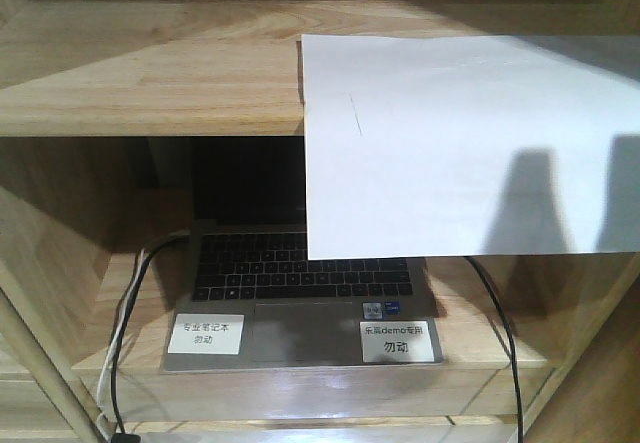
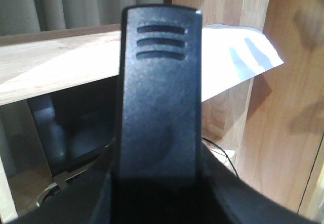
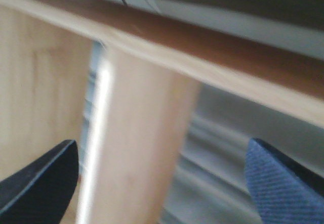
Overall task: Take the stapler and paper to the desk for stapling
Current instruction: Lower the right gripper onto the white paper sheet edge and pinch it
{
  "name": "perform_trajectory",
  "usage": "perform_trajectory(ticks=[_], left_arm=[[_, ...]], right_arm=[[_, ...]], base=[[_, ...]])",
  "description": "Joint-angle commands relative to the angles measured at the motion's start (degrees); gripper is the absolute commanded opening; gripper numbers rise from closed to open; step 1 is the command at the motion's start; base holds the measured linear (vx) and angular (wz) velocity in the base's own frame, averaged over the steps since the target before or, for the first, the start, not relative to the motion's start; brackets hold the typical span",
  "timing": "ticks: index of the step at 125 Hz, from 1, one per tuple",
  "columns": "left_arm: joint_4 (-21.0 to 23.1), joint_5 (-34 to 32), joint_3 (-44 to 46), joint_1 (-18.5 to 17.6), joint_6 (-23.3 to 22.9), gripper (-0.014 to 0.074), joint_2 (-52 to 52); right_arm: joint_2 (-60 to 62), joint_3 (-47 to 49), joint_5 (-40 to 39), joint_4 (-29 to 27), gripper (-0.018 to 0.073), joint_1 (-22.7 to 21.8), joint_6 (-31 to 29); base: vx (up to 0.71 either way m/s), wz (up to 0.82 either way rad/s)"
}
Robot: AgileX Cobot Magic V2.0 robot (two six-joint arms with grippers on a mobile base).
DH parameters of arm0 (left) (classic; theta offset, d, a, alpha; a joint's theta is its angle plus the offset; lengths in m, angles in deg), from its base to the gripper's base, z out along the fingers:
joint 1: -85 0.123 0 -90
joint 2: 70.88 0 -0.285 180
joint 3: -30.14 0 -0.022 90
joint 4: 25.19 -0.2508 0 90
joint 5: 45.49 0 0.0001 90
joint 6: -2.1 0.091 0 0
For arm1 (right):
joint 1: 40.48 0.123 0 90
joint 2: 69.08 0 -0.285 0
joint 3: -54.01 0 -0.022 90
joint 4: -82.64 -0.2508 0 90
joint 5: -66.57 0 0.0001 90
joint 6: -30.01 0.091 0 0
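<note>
Paper (image 1: 450, 143), white with one faint short stroke, lies on the upper shelf (image 1: 150, 73) in the front view. Its near part overhangs the shelf edge and hides the right half of the screen of an open laptop (image 1: 300, 283) on the shelf below. Two dark finger-shaped shadows fall on the sheet's right side. Two white labels (image 1: 205, 334) with Chinese text sit on the laptop's palm rest, and a black cable (image 1: 505, 343) runs down at the right.

From the left wrist, the stapler (image 2: 159, 97) fills the middle of the picture as a black body standing upright with three ribs near its top. It rises out of the left gripper (image 2: 159, 198), which is clenched on its lower end, though the fingers are lost in the dark. Behind it, the paper's corner juts off the shelf beside a wooden upright.

From the right wrist, the picture is blurred. The right gripper (image 3: 162, 183) is spread wide with nothing between its fingers (image 3: 40, 183). Beyond it are a pale wooden post (image 3: 136, 148) and a brown-edged board (image 3: 202, 42).
</note>
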Motion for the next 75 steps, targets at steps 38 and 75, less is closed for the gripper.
perform_trajectory(ticks=[38,75], left_arm=[[0.9,-6.7,1.3,-0.4,-0.1,-0.0006,1.0],[0.9,-6.7,1.3,-0.4,-0.1,-0.0006,1.0]], right_arm=[[8.7,-16.9,-3.8,1.3,0.0608,15.4,1.7],[11.0,-22.3,-3.7,1.3,0.0595,24.5,1.7]], base=[[0.0,0.0],[0.0,0.0]])
